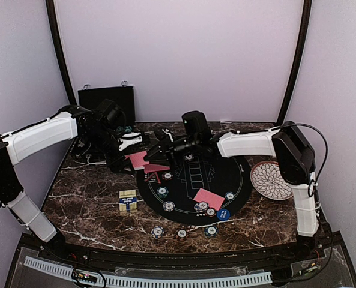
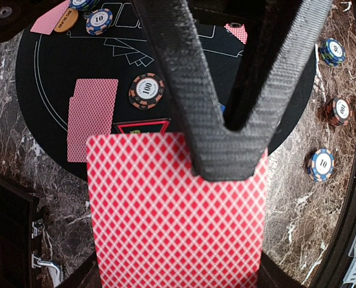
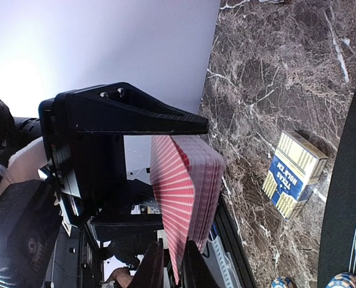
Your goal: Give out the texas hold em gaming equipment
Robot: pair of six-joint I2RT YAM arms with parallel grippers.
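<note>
1. The deck of red-backed cards hung left of centre in the top view, above the left edge of the mat. The left gripper held it, its fingers spread wide around the deck.
2. The right gripper met the deck from the opposite side. Its fingers stood nearly together at the bottom of the right wrist view, pinching the fanned lower edge. Whether they pinched one card or several could not be told.
3. Two overlapped cards lay on the mat at the left of the left wrist view, with a 100 chip just beside them. Another pair lay at the lower right of the mat in the top view, near a blue button.
4. An orange button sat at the upper left of the left wrist view, overlapping a card cut off by the frame edge. Three chips lay on the marble table along the right side, apart from one another.
5. The deck filled the lower half of the left wrist view and hid what lay under it. In the top view both grippers merged into one dark mass, so the fingertips were hard to make out.
6. The box lay on the marble just off the mat's rim, with bare marble to its left. The case stood at the back left against the wall. The plate sat at the right, just beside the mat.
</note>
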